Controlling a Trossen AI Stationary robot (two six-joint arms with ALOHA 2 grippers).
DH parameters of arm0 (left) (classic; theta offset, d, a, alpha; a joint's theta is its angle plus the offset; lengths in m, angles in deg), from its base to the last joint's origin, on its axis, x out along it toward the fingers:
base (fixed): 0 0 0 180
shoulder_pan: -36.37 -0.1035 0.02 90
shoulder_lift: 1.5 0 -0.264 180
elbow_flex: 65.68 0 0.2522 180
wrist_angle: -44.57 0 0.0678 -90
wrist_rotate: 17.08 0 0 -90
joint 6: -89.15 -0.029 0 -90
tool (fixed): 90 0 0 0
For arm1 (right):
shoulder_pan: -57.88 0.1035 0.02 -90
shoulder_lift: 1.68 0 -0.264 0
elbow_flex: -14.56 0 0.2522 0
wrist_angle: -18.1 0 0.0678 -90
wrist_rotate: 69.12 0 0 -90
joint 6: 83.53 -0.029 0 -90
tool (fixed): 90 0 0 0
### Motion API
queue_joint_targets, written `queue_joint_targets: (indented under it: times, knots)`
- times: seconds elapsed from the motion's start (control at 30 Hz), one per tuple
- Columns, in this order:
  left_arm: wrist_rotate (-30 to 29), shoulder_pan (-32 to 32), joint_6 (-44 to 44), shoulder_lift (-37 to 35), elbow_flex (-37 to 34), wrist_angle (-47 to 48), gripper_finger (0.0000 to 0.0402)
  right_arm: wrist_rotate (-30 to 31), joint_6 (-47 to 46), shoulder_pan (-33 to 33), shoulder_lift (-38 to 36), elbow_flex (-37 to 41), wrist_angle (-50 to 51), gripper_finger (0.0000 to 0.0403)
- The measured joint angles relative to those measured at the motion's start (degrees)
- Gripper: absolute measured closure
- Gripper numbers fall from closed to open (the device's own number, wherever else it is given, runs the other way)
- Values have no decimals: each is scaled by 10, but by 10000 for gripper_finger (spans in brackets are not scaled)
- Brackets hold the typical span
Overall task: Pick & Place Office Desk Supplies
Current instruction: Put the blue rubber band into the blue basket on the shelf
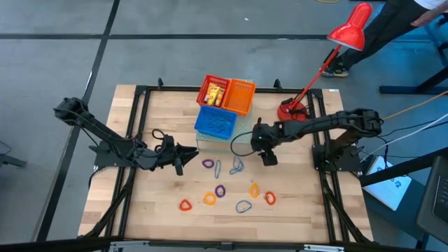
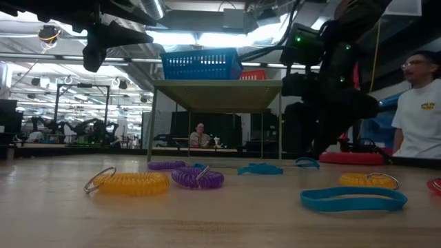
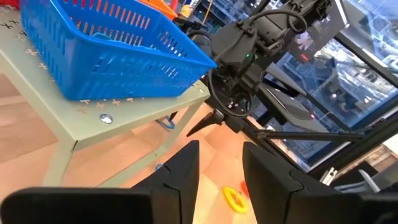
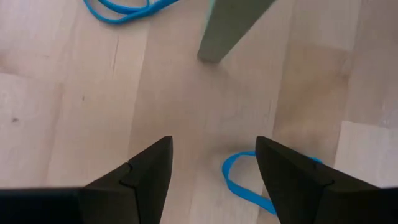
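Note:
Several thin loops lie flat on the wooden table near its front: purple [image 1: 208,164], blue-grey [image 1: 218,169], blue [image 1: 236,166], orange [image 1: 209,199] and red [image 1: 185,205]. My left gripper [image 1: 186,155] is open and empty, held level above the table and left of the loops; its fingers [image 3: 186,171] point toward the blue basket's stand. My right gripper [image 1: 267,155] is open and empty, pointing down. In the right wrist view a blue loop [image 4: 245,183] lies on the table below, close to one finger [image 4: 292,174] of my right gripper [image 4: 211,168].
A red basket [image 1: 213,91] with yellow items, an orange basket [image 1: 240,96] and a blue basket [image 1: 215,122] stand on a small green stand [image 3: 93,109] at the table's far middle; its leg [image 4: 227,31] is near my right gripper. A red desk lamp [image 1: 292,108] stands at the far right. A person [image 2: 420,103] stands beyond the table.

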Motion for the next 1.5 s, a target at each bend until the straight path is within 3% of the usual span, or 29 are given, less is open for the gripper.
queue_joint_targets:
  times: [0.4, 0.8, 0.93, 1.23, 1.5]
  knots:
    - [-2, 0, 7, 0, 0, 0, 284, -19, -10, -49, 0, 50, -5, 172]
    - [-24, -1, 17, 0, 0, -1, 284, -31, -50, -53, -4, 91, -82, 176]
    - [-25, -1, 18, 0, 0, 0, 284, -31, -52, -53, -2, 91, -90, 217]
    - [-35, -1, 18, 0, 0, 0, 284, -50, -59, -55, 0, 92, -94, 387]
    - [-35, -1, 22, 0, 0, 0, 284, -90, -125, -62, 0, 93, -99, 398]
